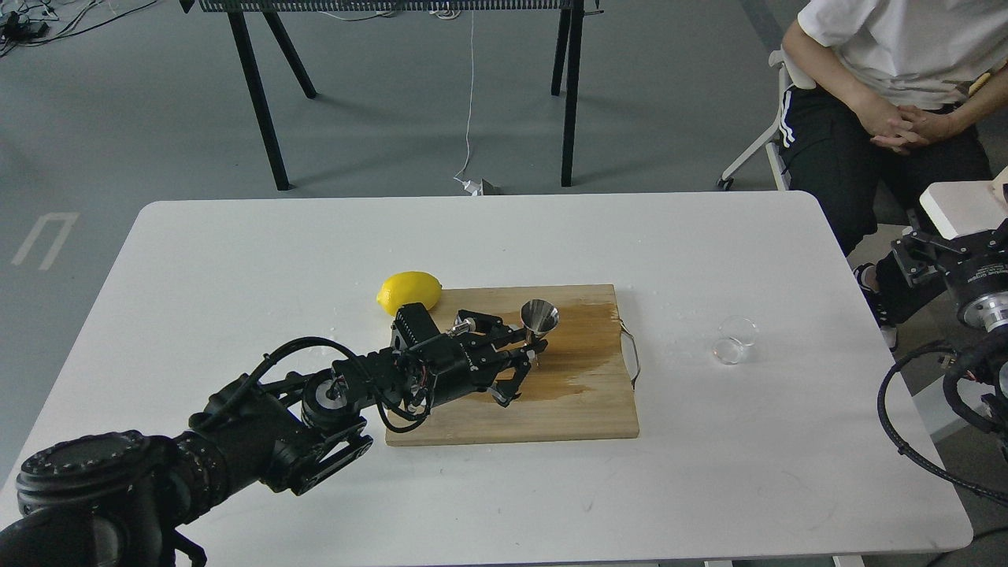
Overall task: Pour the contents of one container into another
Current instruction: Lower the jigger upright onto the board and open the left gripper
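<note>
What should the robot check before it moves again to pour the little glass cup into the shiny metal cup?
1. Jigger standing upright on the cutting board: ok.
2. Left gripper around the jigger's lower part, fingers nearly closed: ok. Whether it touches: cannot tell.
3. Glass cup held by a gripper: not ok, it sits alone on the table.
4. Right gripper in view: ok.
5. Liquid in the glass cup: cannot tell.
6. Board dry: not ok, there is a wet stain.

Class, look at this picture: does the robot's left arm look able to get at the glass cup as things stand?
Probably not easily. The left gripper is at the steel jigger on the wooden board, while the glass cup stands upright beyond the board's right edge. Nothing blocks the way, but it looks like a long stretch.
</note>
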You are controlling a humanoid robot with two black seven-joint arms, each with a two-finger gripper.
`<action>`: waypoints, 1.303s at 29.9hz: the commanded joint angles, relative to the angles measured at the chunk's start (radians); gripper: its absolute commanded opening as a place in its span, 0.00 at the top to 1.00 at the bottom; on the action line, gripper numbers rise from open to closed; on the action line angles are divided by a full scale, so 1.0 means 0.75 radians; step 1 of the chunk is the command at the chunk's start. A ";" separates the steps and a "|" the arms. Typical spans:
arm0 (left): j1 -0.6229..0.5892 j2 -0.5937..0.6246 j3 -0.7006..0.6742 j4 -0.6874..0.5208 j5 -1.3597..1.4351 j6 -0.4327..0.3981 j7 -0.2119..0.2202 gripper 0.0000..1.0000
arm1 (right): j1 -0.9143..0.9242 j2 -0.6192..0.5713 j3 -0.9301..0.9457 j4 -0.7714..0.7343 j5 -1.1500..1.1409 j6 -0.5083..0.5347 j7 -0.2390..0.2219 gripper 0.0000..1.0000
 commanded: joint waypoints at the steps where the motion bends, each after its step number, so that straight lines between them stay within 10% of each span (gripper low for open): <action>1: 0.001 0.003 -0.003 0.002 0.000 0.000 0.002 0.84 | 0.000 0.006 -0.002 0.000 -0.001 0.000 0.000 0.00; 28: -0.001 0.022 0.008 0.029 0.000 0.011 0.008 0.68 | 0.000 0.002 -0.008 0.002 -0.001 0.000 0.000 0.00; 34: -0.001 0.024 0.008 0.029 0.000 0.011 0.008 0.27 | 0.000 0.002 -0.010 -0.002 -0.001 0.000 0.000 0.00; 39: -0.001 0.024 0.008 0.027 0.000 0.011 0.006 0.25 | -0.002 0.004 -0.010 -0.002 -0.001 0.000 0.000 0.00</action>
